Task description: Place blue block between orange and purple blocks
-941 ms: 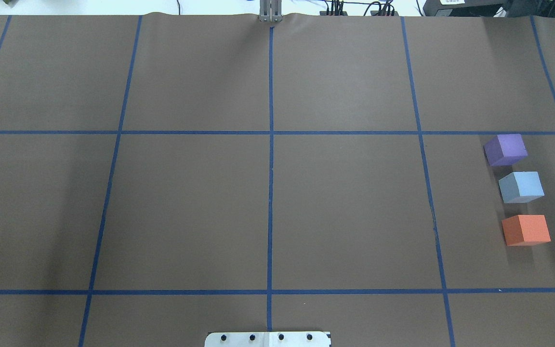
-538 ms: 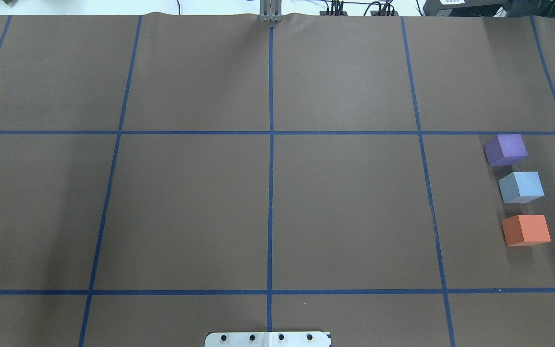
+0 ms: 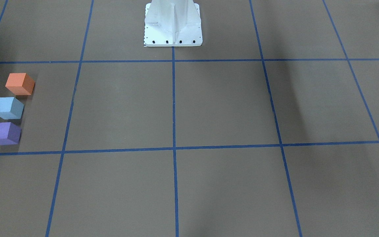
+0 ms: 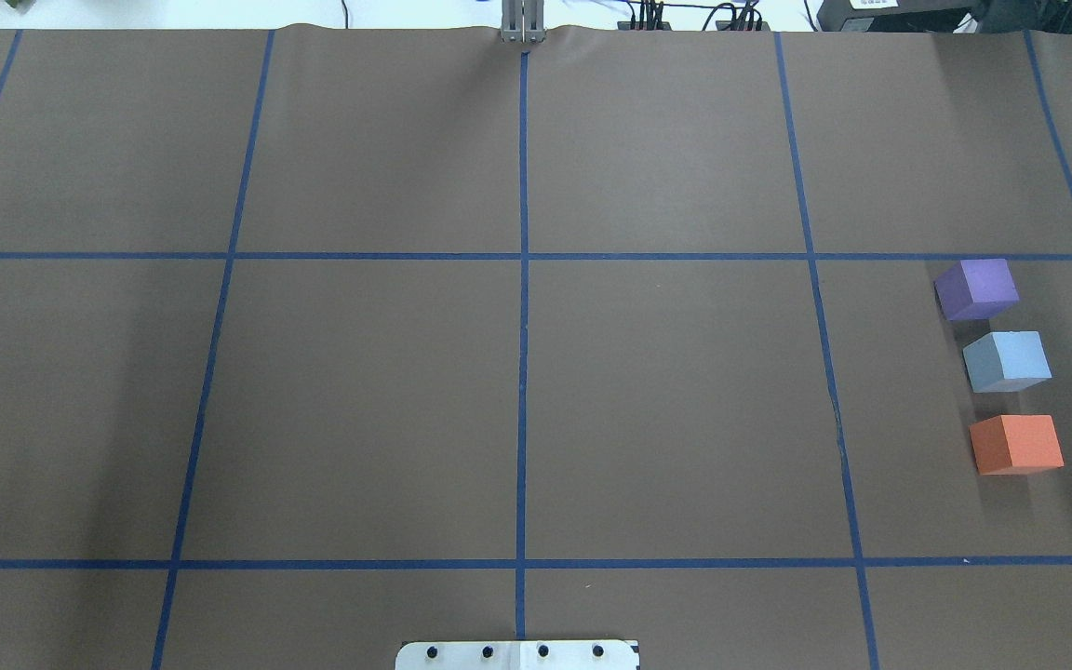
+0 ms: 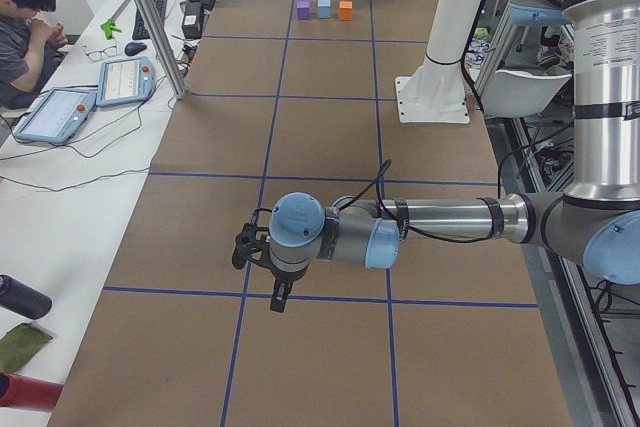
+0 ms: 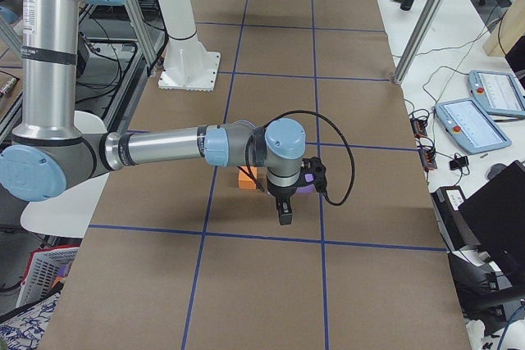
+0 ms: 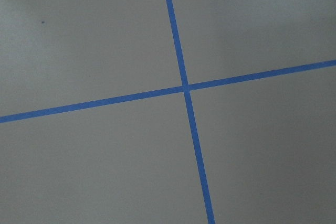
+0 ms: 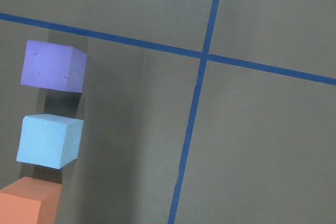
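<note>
The blue block (image 4: 1009, 360) sits on the brown table between the purple block (image 4: 978, 288) and the orange block (image 4: 1017, 444), in a line at the right side, with small gaps between them. The same row shows in the front view as orange (image 3: 19, 84), blue (image 3: 8, 108), purple (image 3: 4, 133), and in the right wrist view with the blue block (image 8: 50, 141) in the middle. My right gripper (image 6: 285, 217) hangs above the table beside the blocks. My left gripper (image 5: 280, 299) hangs far from them. Both show only in the side views, so I cannot tell whether they are open or shut.
The white robot pedestal (image 3: 173, 23) stands at the table's near edge. Blue tape lines (image 4: 523, 279) grid the brown surface. An operator (image 5: 25, 27) sits at a side desk with tablets (image 5: 125, 80).
</note>
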Tool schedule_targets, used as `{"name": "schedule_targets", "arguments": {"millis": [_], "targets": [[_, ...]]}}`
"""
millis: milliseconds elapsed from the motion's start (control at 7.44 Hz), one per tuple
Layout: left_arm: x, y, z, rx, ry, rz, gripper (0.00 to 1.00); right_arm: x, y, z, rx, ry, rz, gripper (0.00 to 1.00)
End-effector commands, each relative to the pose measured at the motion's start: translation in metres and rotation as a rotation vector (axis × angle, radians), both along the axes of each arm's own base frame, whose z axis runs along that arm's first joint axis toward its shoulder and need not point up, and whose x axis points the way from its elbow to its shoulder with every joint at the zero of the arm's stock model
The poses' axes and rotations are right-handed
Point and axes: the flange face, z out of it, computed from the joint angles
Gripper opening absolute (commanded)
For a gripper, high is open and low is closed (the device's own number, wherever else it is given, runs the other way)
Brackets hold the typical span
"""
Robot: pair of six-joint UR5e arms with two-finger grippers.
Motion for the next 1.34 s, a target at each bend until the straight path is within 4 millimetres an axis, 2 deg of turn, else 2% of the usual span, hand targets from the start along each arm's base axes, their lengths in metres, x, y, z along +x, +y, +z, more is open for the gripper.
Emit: {"name": "schedule_targets", "arguments": {"millis": [0,134,269,538,1210], "targets": [[0.001,0.015,-0.014,-0.042,0.000,-0.001,1.00,0.000,0.000,0.000,-0.001,0.000,-0.001,1.00],[0.003,0.017,-0.033,-0.077,-0.008,0.004,1.00,0.000,0.000,0.002,-0.004,0.000,-0.001,1.00],[0.004,0.020,-0.041,-0.104,-0.011,0.005,1.00,0.000,0.001,0.002,-0.005,-0.002,-0.001,1.00],[-0.002,0.021,-0.035,-0.110,-0.096,-0.004,1.00,0.000,0.001,0.002,-0.004,-0.002,-0.002,1.00],[-0.003,0.022,-0.035,-0.112,-0.098,-0.004,1.00,-0.001,0.001,0.002,-0.004,-0.008,-0.002,1.00]]}}
